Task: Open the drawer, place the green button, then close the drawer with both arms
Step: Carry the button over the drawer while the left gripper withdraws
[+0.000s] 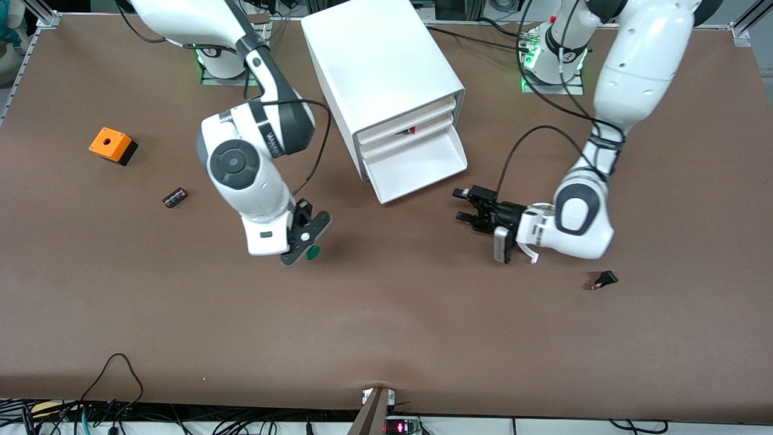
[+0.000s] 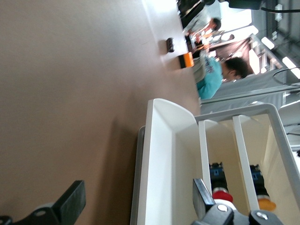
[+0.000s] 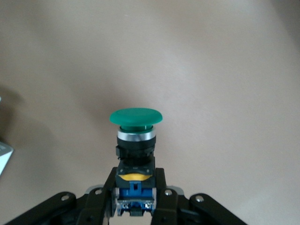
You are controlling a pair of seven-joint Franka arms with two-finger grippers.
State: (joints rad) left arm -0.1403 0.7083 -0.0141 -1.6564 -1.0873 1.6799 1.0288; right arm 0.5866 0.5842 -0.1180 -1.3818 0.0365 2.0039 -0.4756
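Note:
The drawer [image 1: 418, 165] [image 2: 161, 159], lowest of three in the white cabinet [image 1: 380, 60], stands pulled out and holds nothing. My left gripper [image 1: 464, 205] [image 2: 136, 202] is open just off the drawer's front, at the corner toward the left arm's end, gripping nothing. The button [image 1: 313, 254] [image 3: 136, 119] has a green cap, a black body and a blue rear part. My right gripper [image 1: 305, 240] [image 3: 136, 199] is shut on that rear part, holding the button over bare table toward the right arm's end, away from the drawer.
An orange cube with a hole [image 1: 110, 145] and a small dark part [image 1: 175, 197] lie toward the right arm's end. A tiny black-and-red switch [image 1: 604, 280] lies near the left arm. The upper drawers hold red-capped [image 2: 222, 194] and orange-capped [image 2: 266, 204] buttons.

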